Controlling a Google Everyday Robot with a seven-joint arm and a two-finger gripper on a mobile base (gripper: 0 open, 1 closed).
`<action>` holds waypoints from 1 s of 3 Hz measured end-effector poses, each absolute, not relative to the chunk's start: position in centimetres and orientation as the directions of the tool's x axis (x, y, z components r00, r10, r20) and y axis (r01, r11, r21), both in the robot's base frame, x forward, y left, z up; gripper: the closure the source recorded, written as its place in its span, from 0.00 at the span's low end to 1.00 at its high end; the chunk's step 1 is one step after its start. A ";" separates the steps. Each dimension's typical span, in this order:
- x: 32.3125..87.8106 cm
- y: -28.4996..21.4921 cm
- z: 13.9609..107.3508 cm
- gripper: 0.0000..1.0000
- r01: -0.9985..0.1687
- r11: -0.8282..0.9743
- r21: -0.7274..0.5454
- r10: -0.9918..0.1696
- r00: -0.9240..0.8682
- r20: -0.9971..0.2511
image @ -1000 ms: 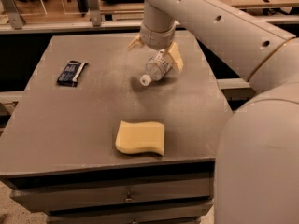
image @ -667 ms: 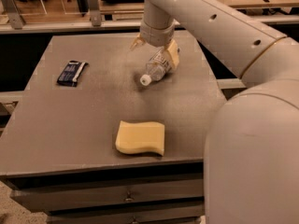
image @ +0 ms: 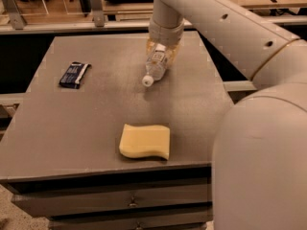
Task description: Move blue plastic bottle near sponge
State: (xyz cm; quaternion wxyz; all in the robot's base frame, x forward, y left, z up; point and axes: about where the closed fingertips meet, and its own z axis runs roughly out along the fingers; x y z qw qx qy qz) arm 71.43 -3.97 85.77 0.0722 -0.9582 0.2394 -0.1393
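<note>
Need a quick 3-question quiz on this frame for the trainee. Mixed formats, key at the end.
1. True or false: the sponge lies nearer the front edge of the table than the blue plastic bottle does.
2. Where is the gripper? A) over the sponge B) at the bottle, on the far part of the table C) off the table's left edge
3. Short answer: what lies near the table's left edge?
Key: 1 true. 2 B. 3 the dark blue packet.
</note>
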 end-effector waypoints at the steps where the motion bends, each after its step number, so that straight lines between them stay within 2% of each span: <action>1: 70.2 -6.4 87.6 0.87 -0.439 -0.870 -0.226 -0.486 0.841 0.238; 2: 68.5 -9.2 90.2 1.00 -0.445 -0.856 -0.263 -0.502 0.838 0.215; 3: 64.9 -12.4 93.3 1.00 -0.434 -0.859 -0.274 -0.485 0.860 0.159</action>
